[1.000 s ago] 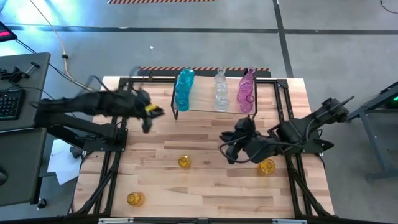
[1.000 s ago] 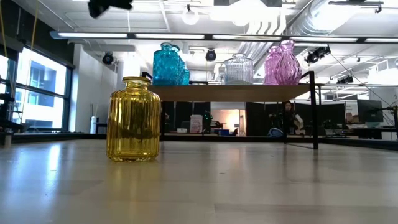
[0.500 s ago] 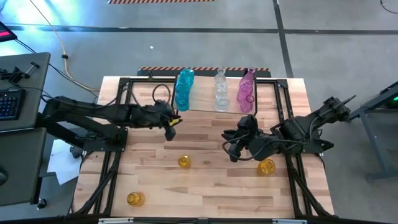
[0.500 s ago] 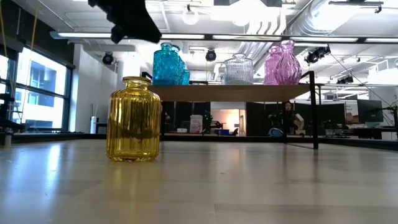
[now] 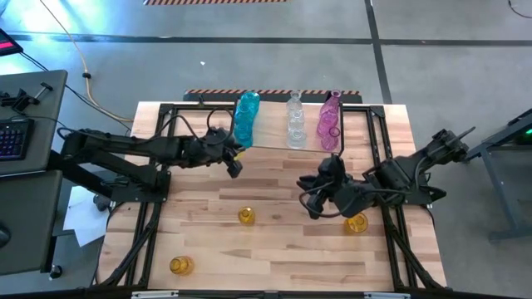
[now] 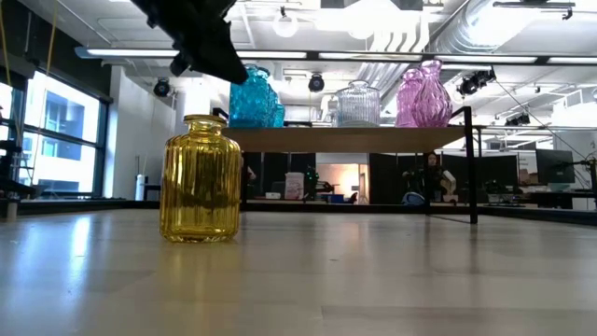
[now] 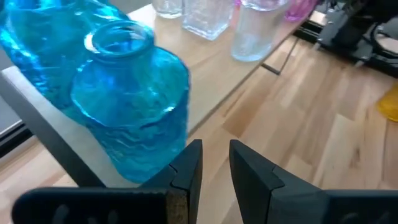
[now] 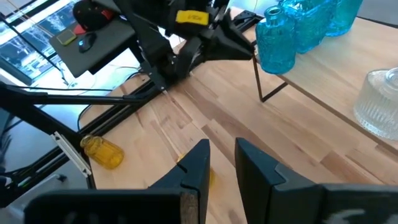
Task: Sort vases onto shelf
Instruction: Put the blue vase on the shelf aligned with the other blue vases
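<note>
The left gripper (image 5: 233, 164) now sits left of centre in the high view, just beside the near left corner of the shelf (image 5: 274, 141); a second ago it was farther toward the left edge of the table, so the arm has swung in toward the rack. In the left wrist view its fingers (image 7: 188, 169) stand a narrow gap apart with nothing between them, hovering close to the front teal vase (image 7: 132, 106) that stands on the shelf's edge. They look empty and not clamped on anything. Judging from this, the left arm has no vase in hand and may be lining up near the teal group, though its aim is uncertain.

The right gripper (image 5: 311, 199) lies right of centre in the high view and has barely shifted over the last second. In the right wrist view its fingers (image 8: 198, 163) are likewise slightly parted and hold nothing, pointing across the table (image 5: 274, 249).

On the shelf, at upper centre of the high view, stand the teal vases (image 5: 246, 116), the clear vases (image 5: 295, 120) and the pink vases (image 5: 329, 120), grouped by colour. Three yellow vases remain on the table: one at lower centre (image 5: 246, 217), one beside the right arm (image 5: 357, 223), one standing at lower left (image 5: 180, 266). These look like the work left to do.
</note>
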